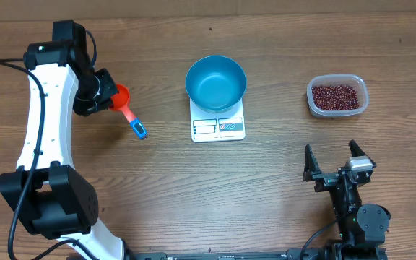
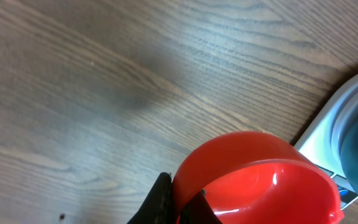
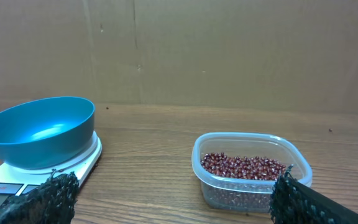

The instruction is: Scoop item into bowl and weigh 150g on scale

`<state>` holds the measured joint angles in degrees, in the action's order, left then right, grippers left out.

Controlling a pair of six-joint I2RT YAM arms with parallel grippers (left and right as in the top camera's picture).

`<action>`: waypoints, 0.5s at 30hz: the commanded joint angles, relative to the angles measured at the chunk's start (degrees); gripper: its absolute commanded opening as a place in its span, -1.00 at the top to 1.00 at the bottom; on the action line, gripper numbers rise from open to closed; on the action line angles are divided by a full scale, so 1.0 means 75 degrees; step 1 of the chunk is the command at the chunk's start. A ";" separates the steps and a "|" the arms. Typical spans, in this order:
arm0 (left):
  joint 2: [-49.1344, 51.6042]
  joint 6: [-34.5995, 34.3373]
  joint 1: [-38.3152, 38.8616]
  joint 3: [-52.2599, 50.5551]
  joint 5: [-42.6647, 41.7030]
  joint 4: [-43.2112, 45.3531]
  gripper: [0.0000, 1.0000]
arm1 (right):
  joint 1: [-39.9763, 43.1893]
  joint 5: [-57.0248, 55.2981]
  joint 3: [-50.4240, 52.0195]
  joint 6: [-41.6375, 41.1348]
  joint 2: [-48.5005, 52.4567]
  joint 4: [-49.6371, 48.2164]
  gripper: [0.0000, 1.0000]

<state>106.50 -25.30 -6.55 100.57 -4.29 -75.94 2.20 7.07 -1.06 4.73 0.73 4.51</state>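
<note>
**A:** Where are the beans?

**B:** The dark red-brown beans (image 1: 336, 94) all lie in the clear plastic container (image 1: 363, 85), on the right part of the table (image 1: 193, 202) and well apart from the scale.

**A:** And the bowl?

**B:** The blue bowl (image 1: 215, 83) stands on the white scale (image 1: 218, 128), near the middle of the table. It covers most of the scale, and only the front strip with the display is seen.

**A:** What does the left end effector do?

**B:** The left end effector (image 1: 110, 92) is closed on the red scoop (image 1: 122, 97) and grips it at the cup. The handle, with its blue end, points away from the arm, to the left of the scale. Whether the handle touches the table, one cannot tell.

**A:** And the right one?

**B:** The right end effector (image 1: 332, 160) has its fingers wide apart and holds nothing. It is near the front edge of the table, and its camera looks toward the container and the bowl.
</note>
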 commanded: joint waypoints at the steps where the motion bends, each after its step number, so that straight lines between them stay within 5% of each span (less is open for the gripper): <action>1: -0.0175 -0.0766 -0.0073 0.0184 -0.0029 -0.0131 0.91 | -0.0029 -0.0058 0.0082 0.0006 -0.0076 -0.0032 -1.00; 15: -0.0175 -0.1687 0.0338 0.0184 0.0117 -0.0463 0.91 | -0.0029 -0.0058 0.0082 0.0006 -0.0076 -0.0035 -1.00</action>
<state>106.50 -35.99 -5.85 100.57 -4.23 -79.50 2.22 7.05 -1.06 4.71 0.73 4.51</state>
